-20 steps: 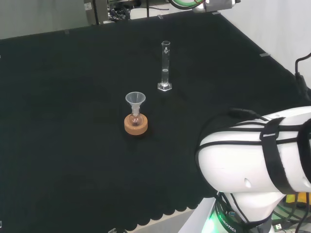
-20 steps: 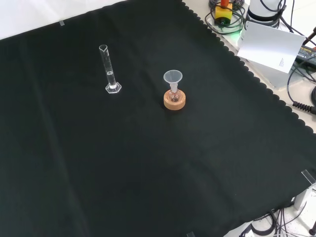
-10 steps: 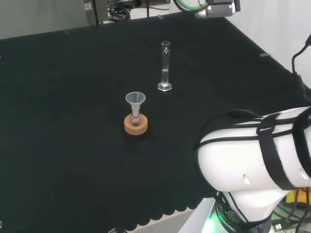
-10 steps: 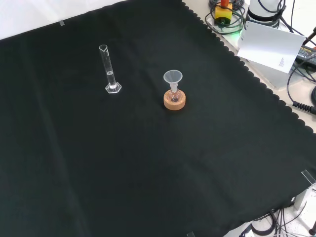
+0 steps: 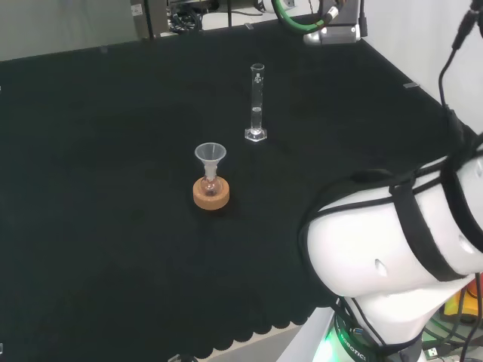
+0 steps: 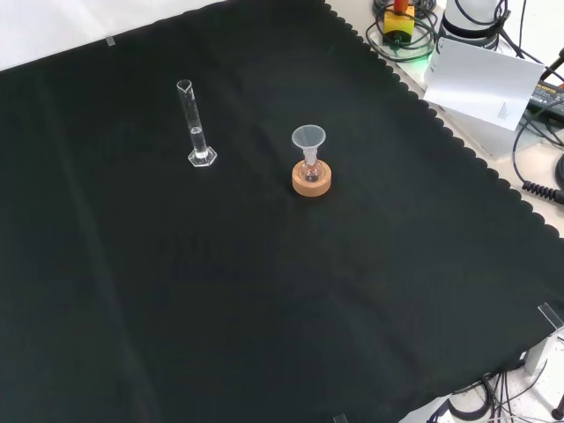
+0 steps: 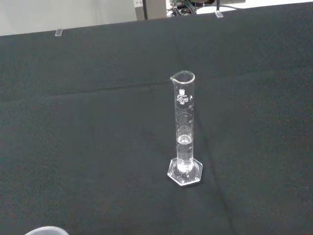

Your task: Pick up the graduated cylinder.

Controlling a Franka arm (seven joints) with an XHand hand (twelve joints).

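Glass cylinder (image 5: 257, 103) stands upright and untouched on the black cloth (image 6: 264, 300), well apart from the funnel (image 6: 308, 141) on its cork ring (image 6: 312, 180). Reach, grasp and lift remain; I cannot tell the fingers' state.

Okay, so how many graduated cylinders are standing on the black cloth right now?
1. The graduated cylinder stands upright, left of the funnel in the front view. Clear ware is hard to see, so another piece could be missed.

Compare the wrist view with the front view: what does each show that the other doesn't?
Wrist view alone: the printed scale on the graduated cylinder and its pouring lip. Front view alone: the cork ring holding a small flask with a funnel in it, complete and to the cylinder's right. Both: the cylinder upright on its hexagonal base, a little liquid inside, on black cloth.
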